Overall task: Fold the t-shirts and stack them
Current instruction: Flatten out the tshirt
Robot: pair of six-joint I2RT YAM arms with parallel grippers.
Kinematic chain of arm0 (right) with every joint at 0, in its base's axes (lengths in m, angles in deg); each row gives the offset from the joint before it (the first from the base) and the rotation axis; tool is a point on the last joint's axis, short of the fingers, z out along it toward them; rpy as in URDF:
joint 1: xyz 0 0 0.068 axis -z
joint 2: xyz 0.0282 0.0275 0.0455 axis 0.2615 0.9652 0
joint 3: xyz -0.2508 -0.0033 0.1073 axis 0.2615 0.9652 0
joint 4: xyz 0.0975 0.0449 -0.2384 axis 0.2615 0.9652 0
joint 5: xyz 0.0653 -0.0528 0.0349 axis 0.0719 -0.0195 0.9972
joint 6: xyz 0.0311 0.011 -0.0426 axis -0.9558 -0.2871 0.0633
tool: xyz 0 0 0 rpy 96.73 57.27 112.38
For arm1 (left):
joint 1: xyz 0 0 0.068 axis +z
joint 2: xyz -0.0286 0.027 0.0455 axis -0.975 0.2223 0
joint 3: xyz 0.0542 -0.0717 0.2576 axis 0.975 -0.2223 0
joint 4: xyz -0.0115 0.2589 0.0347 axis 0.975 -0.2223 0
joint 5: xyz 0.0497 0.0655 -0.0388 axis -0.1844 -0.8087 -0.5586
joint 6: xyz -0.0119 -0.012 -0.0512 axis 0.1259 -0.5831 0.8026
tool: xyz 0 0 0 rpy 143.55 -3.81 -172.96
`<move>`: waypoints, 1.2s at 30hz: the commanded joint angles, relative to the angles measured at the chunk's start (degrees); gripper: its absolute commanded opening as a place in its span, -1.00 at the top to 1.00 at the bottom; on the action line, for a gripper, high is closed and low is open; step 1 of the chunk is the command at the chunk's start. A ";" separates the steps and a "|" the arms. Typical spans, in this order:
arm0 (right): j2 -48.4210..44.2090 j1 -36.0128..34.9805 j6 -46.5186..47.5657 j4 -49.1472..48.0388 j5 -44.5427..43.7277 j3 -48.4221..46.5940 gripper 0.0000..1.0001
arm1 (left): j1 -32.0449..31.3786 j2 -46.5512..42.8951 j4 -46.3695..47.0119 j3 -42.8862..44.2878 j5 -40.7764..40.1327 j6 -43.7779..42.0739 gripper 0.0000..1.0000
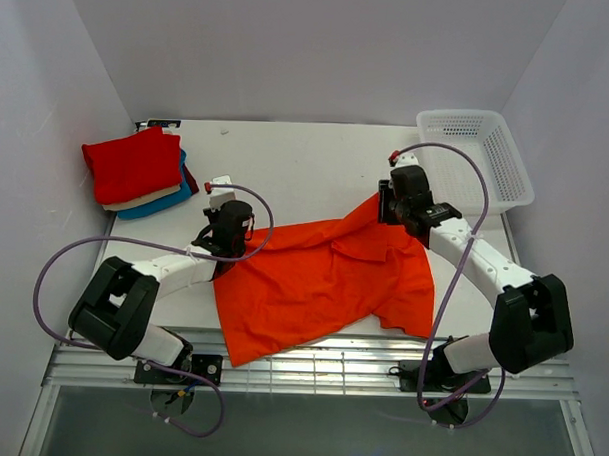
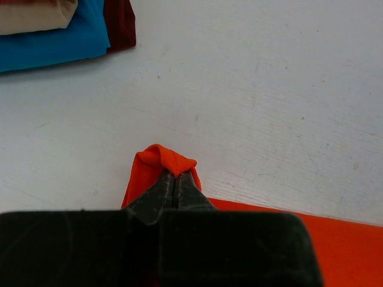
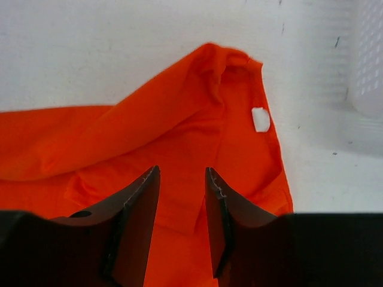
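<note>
A bright orange t-shirt (image 1: 323, 279) lies spread and rumpled on the white table between the arms. My left gripper (image 1: 227, 247) is shut on its left corner; in the left wrist view the pinched orange cloth (image 2: 164, 158) bulges past the closed gripper (image 2: 175, 175). My right gripper (image 1: 387, 203) is open over the shirt's far right corner; in the right wrist view the gripper (image 3: 182, 173) hovers above the orange cloth (image 3: 179, 119), holding nothing. A folded stack with the red shirt (image 1: 133, 164) on top, cream and teal-blue (image 1: 155, 203) below, sits at the far left.
A white mesh basket (image 1: 477, 159) stands at the far right corner of the table (image 1: 297, 158); its edge shows in the right wrist view (image 3: 368, 54). The stack's teal shirt (image 2: 54, 45) shows top left in the left wrist view. Grey walls enclose the table.
</note>
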 commanded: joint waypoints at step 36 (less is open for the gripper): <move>6.17 -0.65 -6.47 1.85 4.85 13.84 0.32 | 0.41 -4.56 0.30 -1.47 2.90 1.07 1.00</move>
